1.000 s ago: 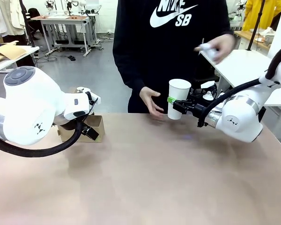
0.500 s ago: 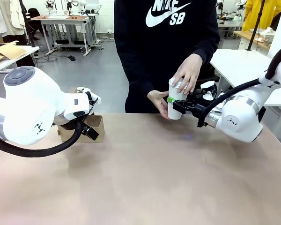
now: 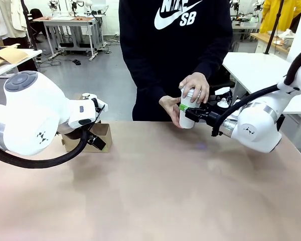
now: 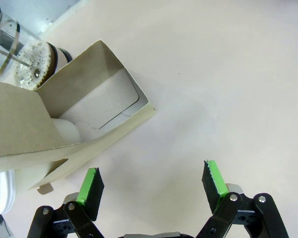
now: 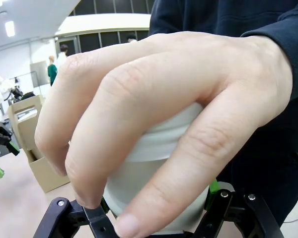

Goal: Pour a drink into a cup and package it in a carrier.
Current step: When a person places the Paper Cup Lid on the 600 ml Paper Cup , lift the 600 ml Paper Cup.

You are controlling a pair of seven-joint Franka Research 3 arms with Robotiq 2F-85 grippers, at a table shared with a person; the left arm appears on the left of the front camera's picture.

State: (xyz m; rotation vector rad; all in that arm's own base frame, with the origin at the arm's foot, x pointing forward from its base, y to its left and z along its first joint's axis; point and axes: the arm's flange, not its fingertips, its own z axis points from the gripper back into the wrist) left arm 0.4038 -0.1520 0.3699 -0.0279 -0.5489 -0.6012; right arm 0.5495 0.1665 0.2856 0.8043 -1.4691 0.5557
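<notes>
Front view: the carrier (image 3: 104,132) sits at the bench's (image 3: 155,191) far left, and in the left wrist view the left claw (image 4: 151,181) hangs just beside it, fingers spread wide, empty. Farther right, the right claw (image 3: 188,111) clamps the cup (image 3: 187,119), a person's hand (image 3: 194,83) covering its top.

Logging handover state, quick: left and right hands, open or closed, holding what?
Left hand: open, empty.
Right hand: closed on the cup, person's hand pressing on its top.
</notes>
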